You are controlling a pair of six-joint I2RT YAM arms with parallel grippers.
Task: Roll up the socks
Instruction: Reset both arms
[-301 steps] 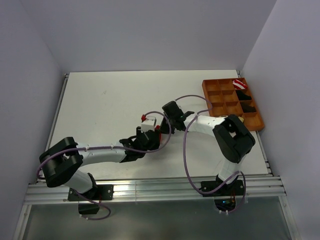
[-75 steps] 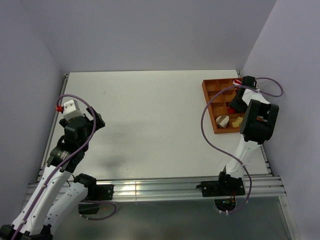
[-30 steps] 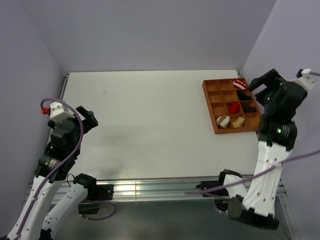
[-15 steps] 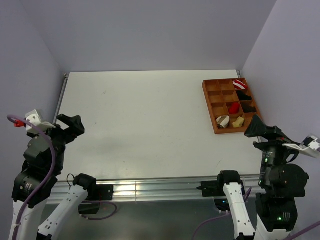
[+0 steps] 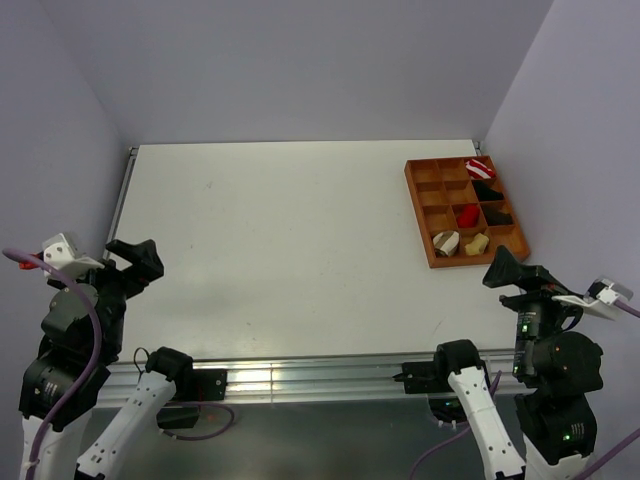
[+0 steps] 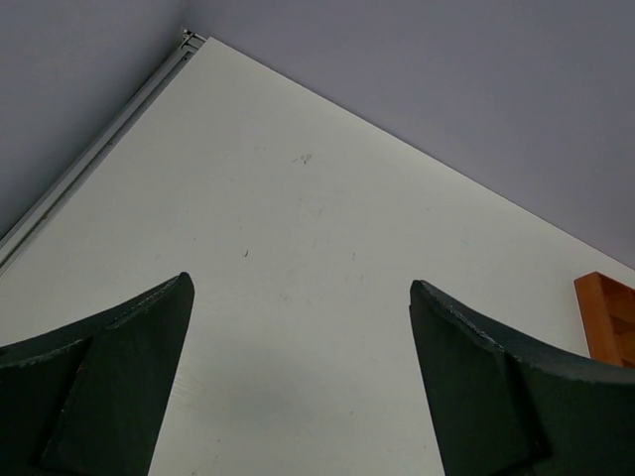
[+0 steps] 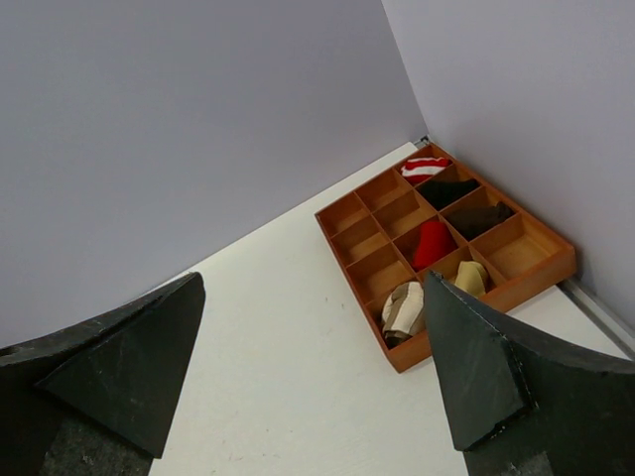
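Observation:
The three socks lie rolled in the wooden tray (image 5: 419, 215) at the table's right. The red one (image 5: 467, 215) (image 7: 432, 243) fills a middle cell. The brown-and-tan striped one (image 5: 445, 242) (image 7: 404, 309) and the mustard-yellow one (image 5: 476, 243) (image 7: 471, 278) sit side by side in the front row. My left gripper (image 5: 130, 262) (image 6: 301, 283) hangs open above the near left corner, over bare table. Pulled back off the near right corner, my right gripper (image 5: 505, 270) (image 7: 314, 278) is open and empty, apart from the tray (image 7: 526, 288).
A red-and-white striped bundle (image 5: 479, 166) (image 7: 425, 168) and two black bundles (image 5: 487, 190) (image 5: 497, 212) fill the tray's far right cells. Grey walls close in the table on three sides. A metal rail (image 5: 300, 375) runs along the near edge.
Both arms have drawn back from the table toward the near corners and risen higher. The right gripper has left the tray, where the red sock now lies. Both grippers are now open.

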